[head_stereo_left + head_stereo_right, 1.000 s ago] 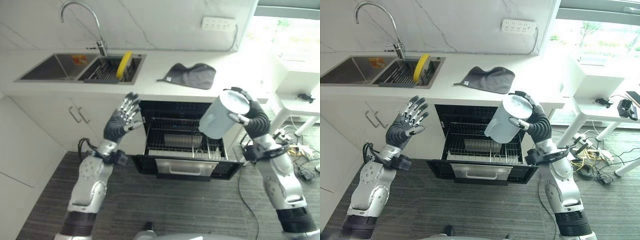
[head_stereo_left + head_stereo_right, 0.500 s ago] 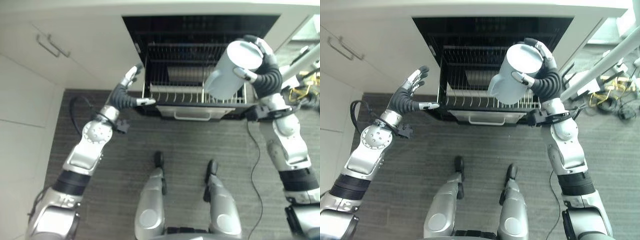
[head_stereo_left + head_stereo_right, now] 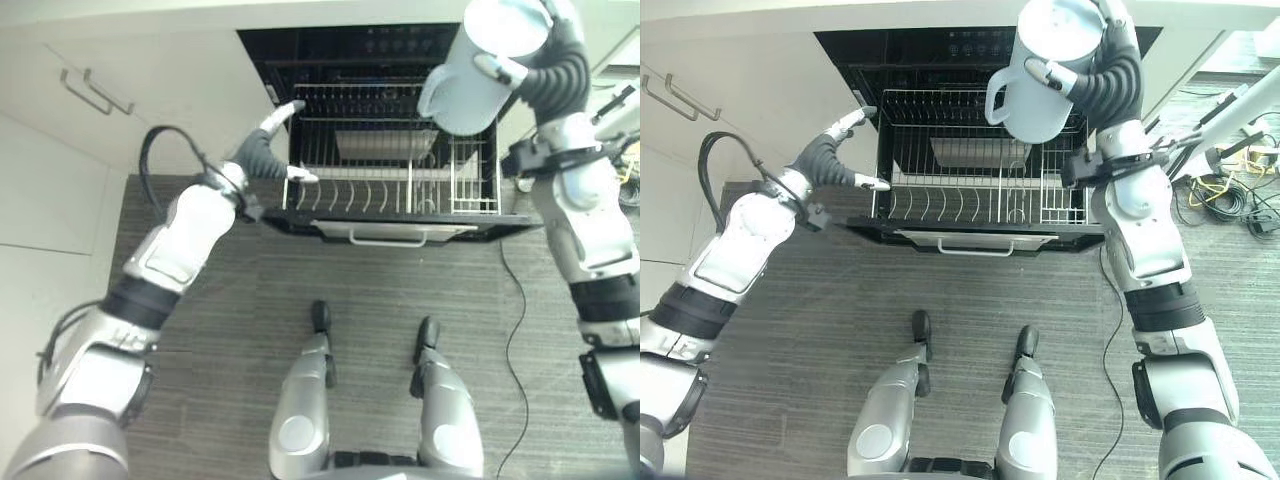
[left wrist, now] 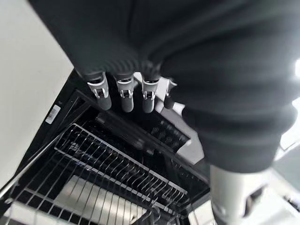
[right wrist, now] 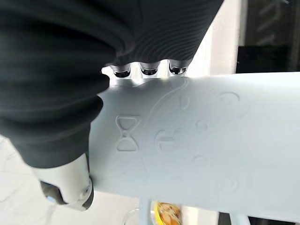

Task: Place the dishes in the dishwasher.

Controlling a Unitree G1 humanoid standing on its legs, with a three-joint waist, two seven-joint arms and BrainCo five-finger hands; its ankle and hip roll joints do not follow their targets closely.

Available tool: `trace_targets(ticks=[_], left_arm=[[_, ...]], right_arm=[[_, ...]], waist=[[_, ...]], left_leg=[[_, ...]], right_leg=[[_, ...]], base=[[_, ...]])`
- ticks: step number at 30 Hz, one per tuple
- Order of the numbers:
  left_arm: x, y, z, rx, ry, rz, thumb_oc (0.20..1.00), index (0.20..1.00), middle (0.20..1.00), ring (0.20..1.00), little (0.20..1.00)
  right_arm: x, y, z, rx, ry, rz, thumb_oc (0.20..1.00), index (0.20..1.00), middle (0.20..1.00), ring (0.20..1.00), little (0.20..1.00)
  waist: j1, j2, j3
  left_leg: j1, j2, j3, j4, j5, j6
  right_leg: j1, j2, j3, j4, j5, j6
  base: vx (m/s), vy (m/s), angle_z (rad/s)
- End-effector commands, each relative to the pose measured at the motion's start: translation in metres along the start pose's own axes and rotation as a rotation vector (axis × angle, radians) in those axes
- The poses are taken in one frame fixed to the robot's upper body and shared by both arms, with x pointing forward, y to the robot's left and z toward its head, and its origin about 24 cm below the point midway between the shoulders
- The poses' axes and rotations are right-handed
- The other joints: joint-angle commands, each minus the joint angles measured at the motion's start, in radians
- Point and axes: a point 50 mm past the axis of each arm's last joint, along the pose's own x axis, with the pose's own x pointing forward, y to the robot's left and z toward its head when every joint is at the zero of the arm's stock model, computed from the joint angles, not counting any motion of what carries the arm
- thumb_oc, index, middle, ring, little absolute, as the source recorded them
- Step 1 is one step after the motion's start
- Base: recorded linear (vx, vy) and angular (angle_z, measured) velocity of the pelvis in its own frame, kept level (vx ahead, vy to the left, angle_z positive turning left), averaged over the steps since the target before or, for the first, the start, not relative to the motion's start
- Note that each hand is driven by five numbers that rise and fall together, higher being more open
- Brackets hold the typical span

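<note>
You're holding the pale jug [image 3: 1045,75] at upper right, right hand [image 3: 1110,60] wrapped around it above the pulled-out rack [image 3: 970,180], left hand [image 3: 270,150] spread, empty, at centre-left, so lower it in next.

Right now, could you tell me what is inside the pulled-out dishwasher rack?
The rack holds one metal tray at its back. The pale jug in the right robot hand hides the rack's right rear corner.

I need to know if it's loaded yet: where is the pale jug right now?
Not loaded: the pale jug is held up in the right hand, above the right rear part of the pulled-out dishwasher rack, in the eye views' upper right.
</note>
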Motion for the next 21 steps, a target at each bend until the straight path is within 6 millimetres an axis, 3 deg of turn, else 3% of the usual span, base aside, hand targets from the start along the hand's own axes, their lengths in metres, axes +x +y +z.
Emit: trace_targets(ticks=[1, 3, 8, 9, 13, 17, 21], left_arm=[[0.001, 0.001, -0.016, 0.156, 0.13, -0.034, 1.0, 1.0, 1.0, 1.0, 1.0], [0.015, -0.02, -0.033, 0.236, 0.287, -0.157, 1.0, 1.0, 1.0, 1.0, 1.0], [0.009, -0.062, -0.054, 0.224, 0.468, -0.422, 1.0, 1.0, 1.0, 1.0, 1.0], [0.003, -0.083, -0.063, 0.209, 0.526, -0.508, 1.0, 1.0, 1.0, 1.0, 1.0], [-0.022, -0.127, -0.09, 0.206, 0.728, -0.762, 1.0, 1.0, 1.0, 1.0, 1.0], [-0.046, -0.151, -0.105, 0.206, 0.89, -0.969, 1.0, 1.0, 1.0, 1.0, 1.0], [-0.08, -0.174, -0.112, 0.093, 1.029, -1.237, 1.0, 1.0, 1.0, 1.0, 1.0]], right_arm=[[0.007, 0.004, 0.017, 0.02, -0.108, 0.008, 0.2, 0.2, 0.2, 0.2, 0.2], [0.018, 0.011, 0.017, 0.035, -0.105, 0.031, 0.2, 0.2, 0.2, 0.2, 0.2], [0.023, 0.019, 0.016, 0.025, -0.093, 0.065, 0.2, 0.2, 0.2, 0.2, 0.2], [0.023, 0.021, 0.015, 0.027, -0.084, 0.077, 0.2, 0.2, 0.2, 0.2, 0.2], [0.028, 0.029, 0.011, 0.025, -0.058, 0.106, 0.2, 0.2, 0.2, 0.2, 0.2], [0.033, 0.032, 0.007, 0.019, -0.036, 0.122, 0.2, 0.2, 0.2, 0.2, 0.2], [0.04, 0.032, 0.002, -0.017, 0.009, 0.146, 0.2, 0.2, 0.2, 0.2, 0.2]], waist=[[-0.018, -0.054, -0.104], [-0.035, -0.061, -0.106], [-0.046, -0.064, -0.105], [-0.051, -0.065, -0.103], [-0.064, -0.067, -0.103], [-0.072, -0.067, -0.101], [-0.076, -0.06, -0.092]], left_leg=[[-0.047, 0.023, -0.011, 0.165, -0.156, -0.036], [-0.044, 0.027, -0.001, 0.168, -0.16, -0.033], [-0.048, 0.029, 0.004, 0.177, -0.167, -0.031], [-0.043, 0.032, 0.008, 0.183, -0.177, -0.031], [-0.037, 0.037, 0.019, 0.183, -0.181, -0.032], [-0.037, 0.038, 0.024, 0.187, -0.185, -0.033], [-0.034, 0.032, 0.025, 0.188, -0.19, -0.034]], right_leg=[[-0.021, -0.014, 0.031, 0.061, -0.114, 0.01], [-0.034, -0.012, 0.041, 0.075, -0.116, 0.013], [-0.047, -0.009, 0.054, 0.084, -0.117, 0.014], [-0.046, -0.008, 0.057, 0.09, -0.125, 0.014], [-0.052, -0.007, 0.065, 0.097, -0.129, 0.013], [-0.057, -0.005, 0.068, 0.102, -0.131, 0.009], [-0.06, -0.002, 0.075, 0.107, -0.138, 0.004]], base=[[0.02, 0.032, -0.09], [0.02, 0.042, -0.1], [0.0, 0.022, -0.13], [0.01, 0.028, -0.06], [0.0, 0.032, -0.07], [0.0, 0.034, -0.16], [-0.01, 0.051, -0.09]])
